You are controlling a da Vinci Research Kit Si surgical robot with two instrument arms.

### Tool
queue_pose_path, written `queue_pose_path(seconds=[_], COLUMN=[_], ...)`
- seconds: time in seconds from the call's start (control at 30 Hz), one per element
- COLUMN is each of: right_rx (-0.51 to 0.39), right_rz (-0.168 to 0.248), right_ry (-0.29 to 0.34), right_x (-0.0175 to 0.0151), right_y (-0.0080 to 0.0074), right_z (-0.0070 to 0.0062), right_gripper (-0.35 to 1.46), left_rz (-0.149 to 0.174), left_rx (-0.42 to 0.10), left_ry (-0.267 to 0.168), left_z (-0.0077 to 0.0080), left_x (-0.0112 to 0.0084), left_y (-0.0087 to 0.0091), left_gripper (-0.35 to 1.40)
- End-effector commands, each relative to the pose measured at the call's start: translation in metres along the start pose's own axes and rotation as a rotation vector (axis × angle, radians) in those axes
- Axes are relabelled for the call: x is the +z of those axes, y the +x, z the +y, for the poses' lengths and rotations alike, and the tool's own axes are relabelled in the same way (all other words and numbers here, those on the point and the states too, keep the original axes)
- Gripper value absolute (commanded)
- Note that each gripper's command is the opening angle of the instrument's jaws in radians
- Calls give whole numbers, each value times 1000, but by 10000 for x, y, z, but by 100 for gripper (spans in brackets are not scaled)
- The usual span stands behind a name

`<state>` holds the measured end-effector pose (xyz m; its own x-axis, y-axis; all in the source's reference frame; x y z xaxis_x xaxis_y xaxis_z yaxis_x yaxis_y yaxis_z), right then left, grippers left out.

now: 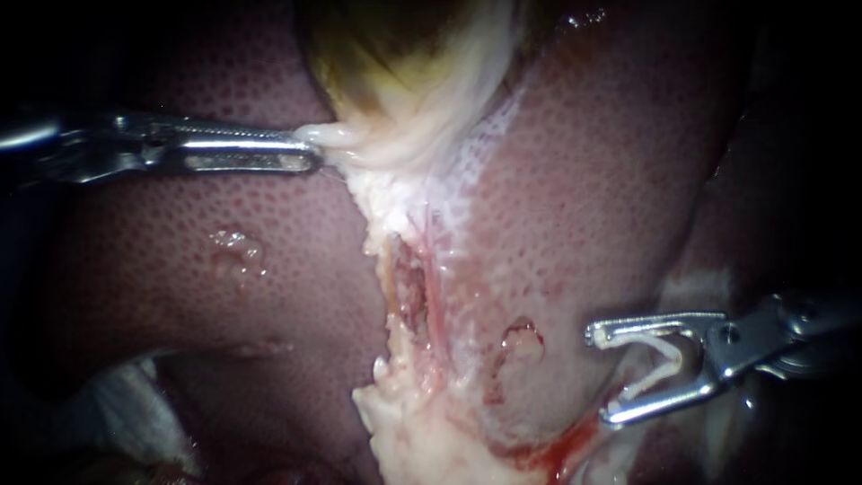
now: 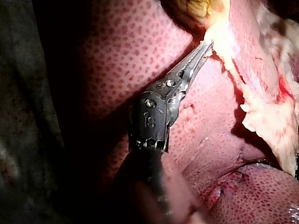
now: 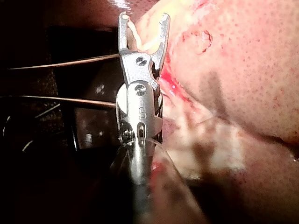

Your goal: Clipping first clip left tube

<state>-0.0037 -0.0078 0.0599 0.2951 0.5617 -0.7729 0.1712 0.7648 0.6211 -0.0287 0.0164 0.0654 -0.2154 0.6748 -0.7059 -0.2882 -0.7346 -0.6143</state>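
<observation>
My left instrument (image 1: 310, 148) comes in from the left, its jaws shut on the white tissue (image 1: 359, 144) at the lower end of the yellow-green gallbladder (image 1: 395, 54). The left wrist view shows the same hold (image 2: 208, 45). Below it a raw, dissected strip runs down the liver (image 1: 593, 180), with a thin pink tube (image 1: 437, 287) in it; I cannot tell which tube this is. My right instrument (image 1: 600, 374) is at the lower right, well apart from the strip. Its jaws stand wide and hold a white clip (image 1: 664, 355) between them, also seen in the right wrist view (image 3: 140, 39).
Pale fatty tissue (image 1: 422, 440) lies at the strip's lower end, with fresh blood (image 1: 557, 449) beside it. White gauze (image 1: 117, 395) shows at the lower left. Two thin strands (image 3: 60, 63) cross the dark space beside my right instrument.
</observation>
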Motion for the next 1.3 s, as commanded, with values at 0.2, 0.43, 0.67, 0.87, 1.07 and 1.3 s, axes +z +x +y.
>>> queue_pose_path(seconds=[0.2,0.43,0.67,0.87,1.07,1.3], right_rx=[1,1,2,0,10,28], right_rz=[0,0,1,1,1,4], right_ry=[-1,-1,-8,-9,-4,-7], right_x=[0,1,10,34,80,141], right_y=[1,0,0,-5,-22,-45], right_z=[0,1,8,21,44,80], right_gripper=[54,54,54,54,54,55], left_rz=[13,27,26,26,27,27], left_rx=[2,8,13,14,15,15], left_ry=[-1,-1,0,1,4,4], left_z=[8,16,21,21,22,22], left_x=[-8,-20,-24,-23,-20,-20], left_y=[5,13,15,14,12,12], left_gripper=[-35,-35,-35,-35,-35,-35])
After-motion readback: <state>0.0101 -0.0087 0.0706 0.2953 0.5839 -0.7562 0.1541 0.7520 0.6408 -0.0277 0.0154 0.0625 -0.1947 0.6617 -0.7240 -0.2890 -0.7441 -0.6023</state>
